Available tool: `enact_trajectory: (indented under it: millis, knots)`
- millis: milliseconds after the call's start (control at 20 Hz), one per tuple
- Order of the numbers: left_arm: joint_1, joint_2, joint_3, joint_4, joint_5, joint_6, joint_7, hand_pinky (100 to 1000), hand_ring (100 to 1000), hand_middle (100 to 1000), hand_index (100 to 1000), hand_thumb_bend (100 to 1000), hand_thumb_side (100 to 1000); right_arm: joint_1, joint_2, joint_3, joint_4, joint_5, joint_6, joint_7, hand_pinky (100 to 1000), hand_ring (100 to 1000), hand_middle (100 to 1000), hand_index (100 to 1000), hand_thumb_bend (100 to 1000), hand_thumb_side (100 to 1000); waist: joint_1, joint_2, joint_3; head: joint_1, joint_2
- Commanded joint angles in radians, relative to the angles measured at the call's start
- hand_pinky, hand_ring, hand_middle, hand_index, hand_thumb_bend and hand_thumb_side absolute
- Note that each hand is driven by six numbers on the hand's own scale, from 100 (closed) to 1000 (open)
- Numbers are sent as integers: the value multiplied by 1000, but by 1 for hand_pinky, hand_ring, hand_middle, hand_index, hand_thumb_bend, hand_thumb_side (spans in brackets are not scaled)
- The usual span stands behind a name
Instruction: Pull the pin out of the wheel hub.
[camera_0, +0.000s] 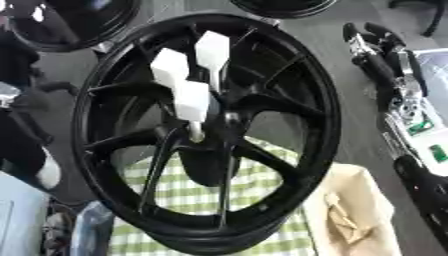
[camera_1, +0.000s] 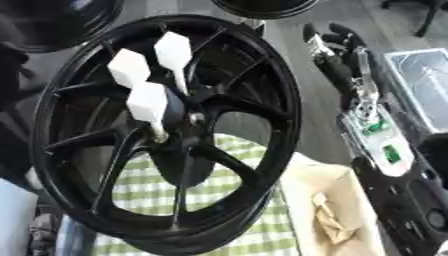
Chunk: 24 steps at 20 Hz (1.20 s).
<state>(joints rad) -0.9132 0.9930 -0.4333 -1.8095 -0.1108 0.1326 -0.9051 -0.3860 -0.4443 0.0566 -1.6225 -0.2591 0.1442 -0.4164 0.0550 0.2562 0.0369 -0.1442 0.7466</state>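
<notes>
Presently, in the left eye view, the black wheel hub (camera_0: 206, 135) stands tilted over a green checked cloth (camera_0: 197, 200), with three white-handled pins (camera_0: 192, 100) seated near its centre and none yet withdrawn; the left hand appears at the left edge. In the right eye view, the right hand (camera_1: 337, 50) hangs well apart to the hub's right, fingers apparently relaxed and grasping nothing, though the blur leaves this uncertain, so the reach seems not begun, and the next move calls for bringing the left hand in to close round one handle.
</notes>
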Motion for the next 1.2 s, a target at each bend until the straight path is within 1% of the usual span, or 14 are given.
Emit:
enact_trajectory:
  millis: [50, 150, 250, 500, 750, 950, 1050, 1200]
  knots:
    - [-5, 48, -3, -52, -10, 70, -1, 911, 871, 831, 893, 593, 600, -10, -24, -3, -8, 7, -1, 5, 782, 763, 748, 857, 430, 488, -2, -21, -2, 5, 4]
    - [4, 59, -6, -92, -21, 115, 1, 911, 870, 829, 892, 602, 594, -10, -24, -2, -7, 7, 0, 6, 783, 763, 748, 857, 429, 489, -3, -20, -3, 6, 5]
    - [11, 66, -8, -118, -25, 146, 0, 912, 870, 829, 890, 607, 581, -11, -23, -2, -7, 7, 0, 7, 783, 763, 748, 857, 429, 489, -3, -19, -3, 8, 6]
    - [25, 73, -21, -137, -20, 178, -2, 922, 876, 832, 897, 622, 554, -12, -21, 0, -6, 9, 1, 9, 783, 763, 748, 857, 427, 490, -3, -17, -6, 12, 8]
    - [24, 69, -33, -134, -43, 190, 4, 924, 878, 827, 905, 646, 520, -13, -19, 2, -4, 10, 2, 12, 784, 763, 748, 857, 425, 492, -1, -14, -5, 12, 12]
    - [7, 49, -35, -102, -81, 194, 33, 928, 884, 832, 906, 673, 501, -14, -17, 3, 0, 12, 3, 14, 784, 763, 749, 858, 424, 494, -1, -13, -3, 11, 19]
    - [-10, 33, -35, -78, -102, 185, 51, 924, 880, 826, 903, 709, 491, -14, -17, 3, 2, 12, 4, 15, 785, 763, 748, 858, 423, 495, -2, -14, -2, 11, 22]
    - [-47, -7, -38, -17, -140, 153, 81, 914, 870, 817, 895, 730, 485, -14, -15, 3, 3, 13, 5, 17, 785, 763, 749, 858, 422, 496, -3, -15, -1, 10, 23]
